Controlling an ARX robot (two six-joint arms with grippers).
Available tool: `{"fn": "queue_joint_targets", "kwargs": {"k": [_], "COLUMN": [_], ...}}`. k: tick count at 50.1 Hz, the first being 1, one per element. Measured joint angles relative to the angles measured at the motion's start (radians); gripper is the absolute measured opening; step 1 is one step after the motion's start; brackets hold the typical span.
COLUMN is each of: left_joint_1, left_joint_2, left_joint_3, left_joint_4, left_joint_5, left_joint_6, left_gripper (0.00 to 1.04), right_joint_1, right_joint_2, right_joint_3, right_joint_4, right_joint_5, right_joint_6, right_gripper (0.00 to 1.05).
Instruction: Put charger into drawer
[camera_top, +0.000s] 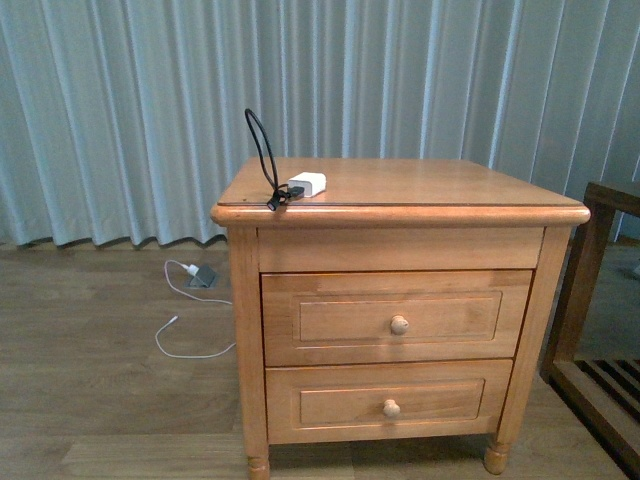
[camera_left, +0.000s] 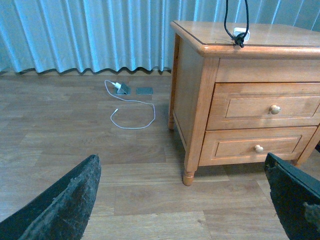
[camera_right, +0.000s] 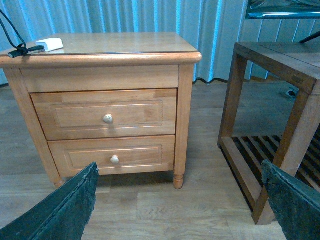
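Note:
The white charger (camera_top: 306, 183) lies on the nightstand top near its front left edge, its black cable (camera_top: 262, 150) looping up behind it. It also shows in the left wrist view (camera_left: 241, 34) and the right wrist view (camera_right: 50, 44). The upper drawer (camera_top: 330, 318) is shut, with a round wooden knob (camera_top: 399, 324); it also shows in the wrist views (camera_left: 245, 106) (camera_right: 130, 114). My left gripper (camera_left: 185, 200) is open and empty above the floor, left of the nightstand. My right gripper (camera_right: 180, 205) is open and empty, low in front of it. Neither arm shows in the front view.
The lower, shorter drawer (camera_top: 340, 402) is shut below. A white plug with a thin white cable (camera_top: 190, 270) lies on the wood floor to the left. A dark wooden slatted table (camera_right: 280, 100) stands to the right. Curtains (camera_top: 150, 100) hang behind.

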Motion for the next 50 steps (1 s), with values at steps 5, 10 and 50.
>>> {"fn": "queue_joint_targets", "kwargs": {"k": [5, 10, 50], "left_joint_1": [0.000, 0.000, 0.000], "left_joint_2": [0.000, 0.000, 0.000], "left_joint_3": [0.000, 0.000, 0.000], "left_joint_4": [0.000, 0.000, 0.000], "left_joint_5": [0.000, 0.000, 0.000], "left_joint_6": [0.000, 0.000, 0.000], "left_gripper": [0.99, 0.99, 0.99], "right_joint_1": [0.000, 0.000, 0.127], "right_joint_2": [0.000, 0.000, 0.616], "right_joint_3": [0.000, 0.000, 0.139], "right_joint_4": [0.000, 0.000, 0.289], "right_joint_5": [0.000, 0.000, 0.045], "right_joint_6": [0.000, 0.000, 0.042], "right_gripper": [0.97, 0.97, 0.97]}}
